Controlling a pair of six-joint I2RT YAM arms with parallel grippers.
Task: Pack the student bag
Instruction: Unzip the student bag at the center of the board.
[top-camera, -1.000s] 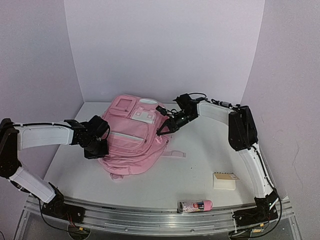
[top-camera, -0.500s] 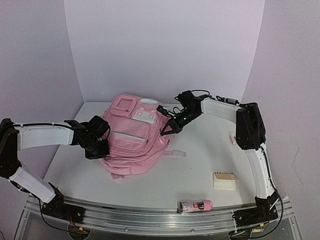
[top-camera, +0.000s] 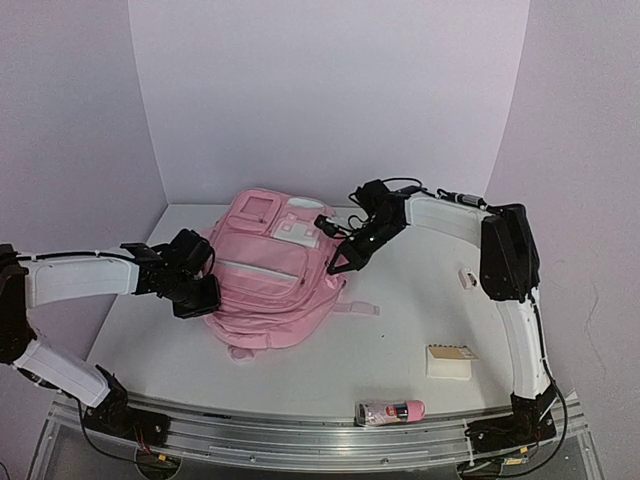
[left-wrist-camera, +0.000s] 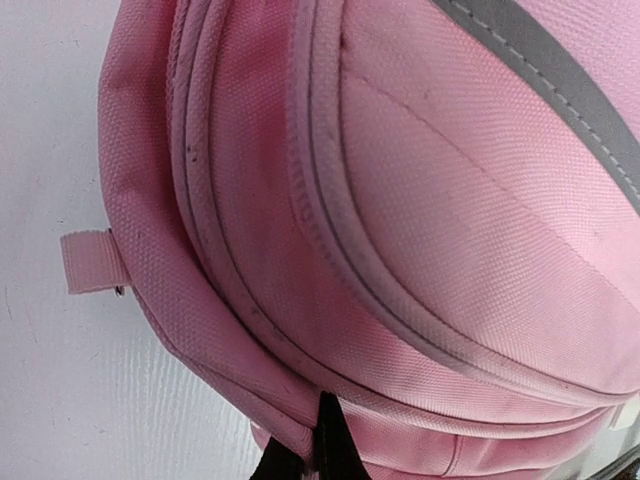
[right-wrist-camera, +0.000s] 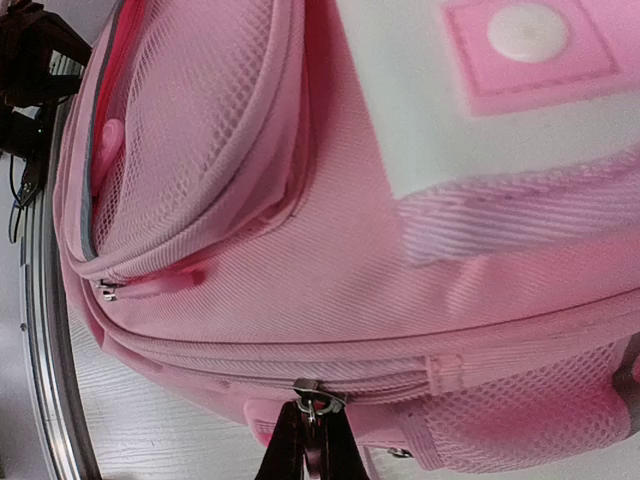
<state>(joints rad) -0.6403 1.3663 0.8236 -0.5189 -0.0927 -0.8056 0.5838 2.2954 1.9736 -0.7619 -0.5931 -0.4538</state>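
The right end effector (right-wrist-camera: 308, 435) had just pinched the zip pull (right-wrist-camera: 318, 396) of the bag (top-camera: 265, 285), the left end effector (left-wrist-camera: 326, 430) gripping its edge, so unzipping looked ready.

student bag (left-wrist-camera: 450, 250) cropped, white item (top-camera: 466, 277) unidentifiable

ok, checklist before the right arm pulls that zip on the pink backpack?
1. Right gripper shut on metal zipper pull: ok.
2. Left gripper shut on soft pink fabric backpack at its side seam, anchoring it: ok.
3. Main compartment zipped shut: ok.
4. Loose pink strap flat on white table, apart from right gripper: ok.
5. Cream rectangular box and pink-and-white tube near front edge, clear of both arms: ok.
6. Room inside backpack: cannot tell.
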